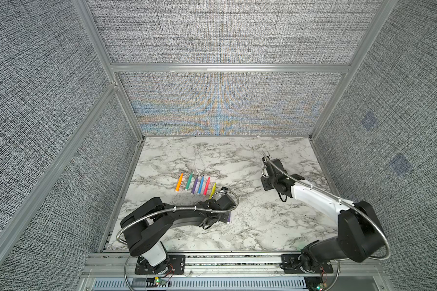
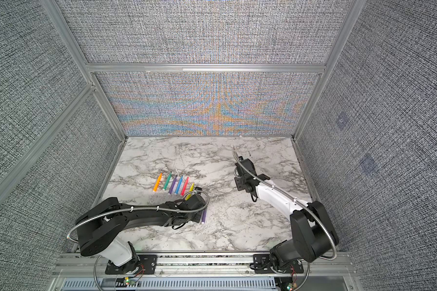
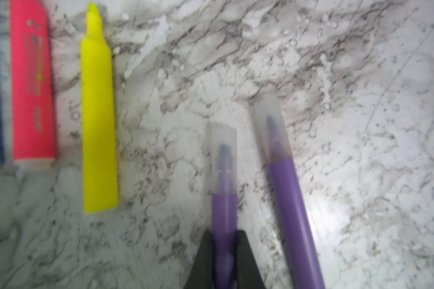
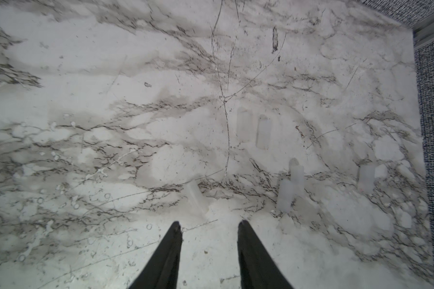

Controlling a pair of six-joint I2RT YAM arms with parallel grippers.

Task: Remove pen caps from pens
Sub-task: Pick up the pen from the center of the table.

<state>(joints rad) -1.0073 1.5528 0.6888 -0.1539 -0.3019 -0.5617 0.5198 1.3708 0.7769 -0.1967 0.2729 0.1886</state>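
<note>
Fingers of the left arm (image 3: 201, 262) clamp a capped purple pen (image 3: 224, 215); the parted, empty right fingers (image 4: 164, 260) should pull its cap (image 3: 222, 155) next.

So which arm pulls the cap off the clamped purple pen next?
Right. The left hand is shut on the slim purple marker pen, its clear plastic cap on and exposed; the right hand is open and empty, though across the marble table.

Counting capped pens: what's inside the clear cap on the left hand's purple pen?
The bluish tip of the purple pen shows through the cap; the pen's rear is hidden by the left hand.
</note>
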